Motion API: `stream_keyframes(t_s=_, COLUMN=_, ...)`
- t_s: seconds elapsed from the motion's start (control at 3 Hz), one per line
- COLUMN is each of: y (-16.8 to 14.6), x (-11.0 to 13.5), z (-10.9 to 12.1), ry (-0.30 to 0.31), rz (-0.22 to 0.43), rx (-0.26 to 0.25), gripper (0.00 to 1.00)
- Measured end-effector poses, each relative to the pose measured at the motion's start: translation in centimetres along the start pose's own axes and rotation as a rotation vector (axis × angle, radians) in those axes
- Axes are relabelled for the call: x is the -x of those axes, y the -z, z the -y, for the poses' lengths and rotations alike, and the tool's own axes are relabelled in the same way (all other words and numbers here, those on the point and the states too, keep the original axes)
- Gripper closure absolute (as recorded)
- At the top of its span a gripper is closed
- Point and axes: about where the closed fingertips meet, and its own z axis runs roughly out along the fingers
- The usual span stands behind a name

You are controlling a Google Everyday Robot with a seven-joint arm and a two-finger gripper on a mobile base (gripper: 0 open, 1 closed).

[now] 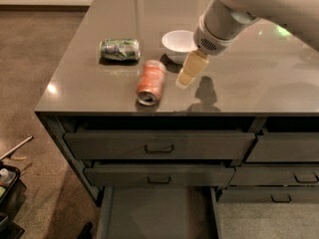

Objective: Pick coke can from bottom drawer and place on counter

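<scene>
The coke can (151,82) lies on its side on the counter (259,78), its silver end toward the front edge, free of any grip. My gripper (188,72) hangs just to the right of the can, in front of the white bowl (178,44). It is open and empty, with its tan fingers (193,66) pointing down at the counter top. The bottom drawer (157,213) is pulled out below the cabinet front, and its flat tray shows nothing inside.
A green-and-silver can (119,49) lies on its side at the left of the counter. Two closed drawers with rectangular handles (159,148) sit above the open one. Clutter lies on the floor at the lower left (7,183).
</scene>
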Motion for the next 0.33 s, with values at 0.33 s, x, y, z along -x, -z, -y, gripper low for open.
stream_keyframes(t_s=0.33, y=0.00, x=0.00, z=0.00, ry=0.000, rz=0.000, rx=0.000, gripper=0.00)
